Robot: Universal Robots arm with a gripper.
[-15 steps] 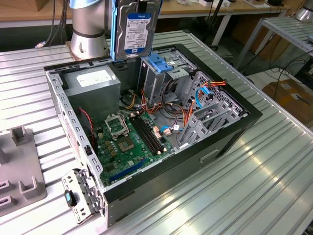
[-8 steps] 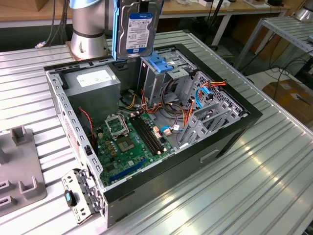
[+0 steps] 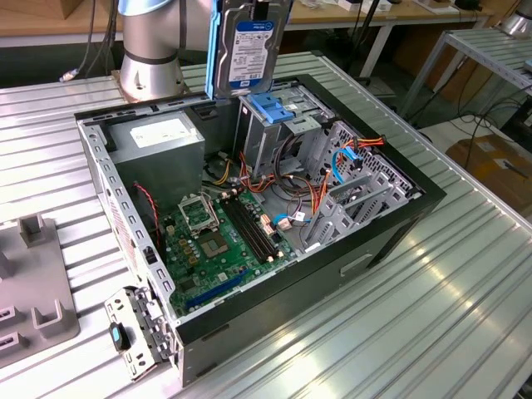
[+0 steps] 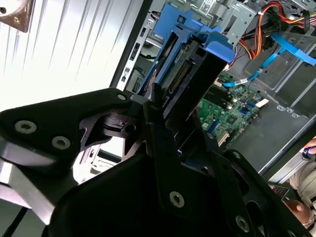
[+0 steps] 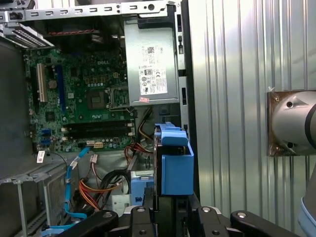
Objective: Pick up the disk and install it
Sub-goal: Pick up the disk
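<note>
Pincer (image 5: 170,219) clamped shut on the disk (image 3: 249,46), held upright with the label toward the exterior view and blue rails along both sides. Reaches straight out from between the jaws, gripped at one end, the rest free. Poised over the open case (image 3: 399,224), close above the cage (image 3: 268,137) and its blue latch (image 3: 273,108), not yet seated. Likely to jam if lowered tilted or off the slot, rails catching the cage's metal edge. Farther in, could snag the orange cables (image 3: 318,195).
</note>
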